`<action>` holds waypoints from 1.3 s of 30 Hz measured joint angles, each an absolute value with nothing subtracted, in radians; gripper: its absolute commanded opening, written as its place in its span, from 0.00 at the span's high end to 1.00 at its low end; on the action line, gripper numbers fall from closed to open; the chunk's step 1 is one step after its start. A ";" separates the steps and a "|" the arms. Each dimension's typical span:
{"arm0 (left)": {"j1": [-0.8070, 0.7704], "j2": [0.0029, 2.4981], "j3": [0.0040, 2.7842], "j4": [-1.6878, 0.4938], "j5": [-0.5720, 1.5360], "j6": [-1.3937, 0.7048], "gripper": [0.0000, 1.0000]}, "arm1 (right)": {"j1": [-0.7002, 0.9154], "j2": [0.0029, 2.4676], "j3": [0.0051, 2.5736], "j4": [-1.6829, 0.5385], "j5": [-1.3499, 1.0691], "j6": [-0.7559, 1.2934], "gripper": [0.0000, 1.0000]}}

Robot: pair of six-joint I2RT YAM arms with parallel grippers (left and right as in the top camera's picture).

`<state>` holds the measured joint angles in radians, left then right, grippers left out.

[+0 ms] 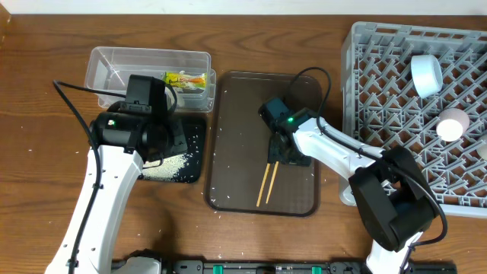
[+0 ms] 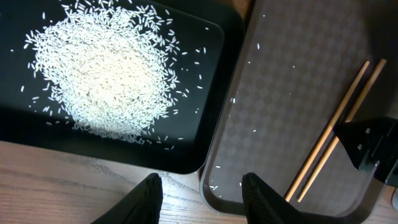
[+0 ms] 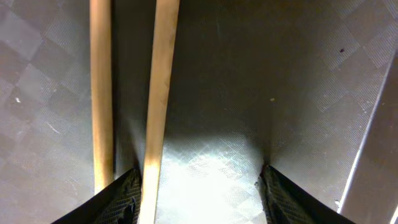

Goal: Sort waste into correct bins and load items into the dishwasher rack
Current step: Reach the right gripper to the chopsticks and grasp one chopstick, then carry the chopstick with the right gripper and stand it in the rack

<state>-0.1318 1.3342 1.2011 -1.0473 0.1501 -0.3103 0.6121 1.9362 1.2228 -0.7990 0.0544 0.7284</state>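
Two wooden chopsticks (image 1: 268, 183) lie on the brown serving tray (image 1: 236, 129). My right gripper (image 3: 199, 196) is low over their upper ends and open. One chopstick (image 3: 158, 93) lies just inside its left finger (image 3: 121, 199), and the other chopstick (image 3: 101, 93) lies outside it. My left gripper (image 2: 202, 196) is open and empty above the black tray (image 2: 208, 43). A pile of white rice (image 2: 106, 74) lies in the black tray. The yellow-green wrapper (image 1: 186, 78) lies in the clear tub (image 1: 106, 61). Two white cups (image 1: 426, 74) sit in the grey rack (image 1: 380, 84).
Stray rice grains dot the brown tray (image 2: 280, 81) and the table near the black tray. The rack stands right beside the brown tray's right edge. The left arm's cable loops over the table at the far left.
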 measured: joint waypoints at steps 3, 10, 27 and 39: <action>-0.132 1.334 1.201 -1.047 0.150 -0.311 0.55 | 0.612 1.936 1.222 -0.811 0.057 0.733 0.72; -0.132 1.334 1.201 -1.047 0.150 -0.310 0.55 | 0.612 1.928 1.201 -0.806 0.071 0.743 0.89; -0.132 1.334 1.201 -1.048 0.150 -0.310 0.55 | 0.410 1.897 1.322 -0.895 -0.004 0.478 0.98; -0.132 1.334 1.201 -1.047 0.150 -0.310 0.55 | 0.127 1.678 1.479 -0.971 -0.016 0.221 0.99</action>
